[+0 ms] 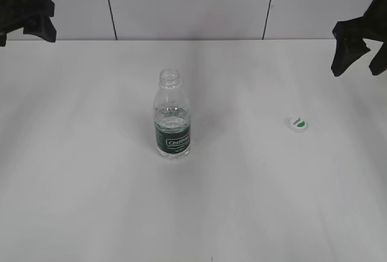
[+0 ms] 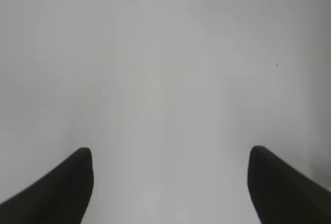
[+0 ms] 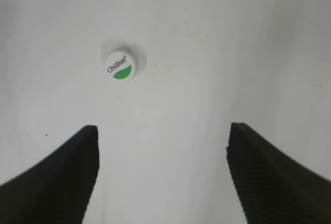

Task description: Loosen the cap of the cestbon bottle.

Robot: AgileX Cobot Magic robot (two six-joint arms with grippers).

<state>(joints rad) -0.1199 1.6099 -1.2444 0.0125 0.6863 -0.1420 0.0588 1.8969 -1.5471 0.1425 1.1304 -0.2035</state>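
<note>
The cestbon bottle [image 1: 172, 117] stands upright near the middle of the white table, clear with a dark green label, its threaded neck bare. The white cap [image 1: 298, 124] with a green half-circle lies on the table to the bottle's right; it also shows in the right wrist view [image 3: 120, 66]. My right gripper [image 1: 357, 53] is open and empty, raised at the far right, behind the cap; its jaws [image 3: 162, 131] frame bare table. My left gripper [image 1: 24, 17] is raised at the far left, open and empty [image 2: 170, 154], far from the bottle.
The white table [image 1: 91, 171] runs to a pale panelled wall [image 1: 187, 2] at the back. Nothing else stands on it.
</note>
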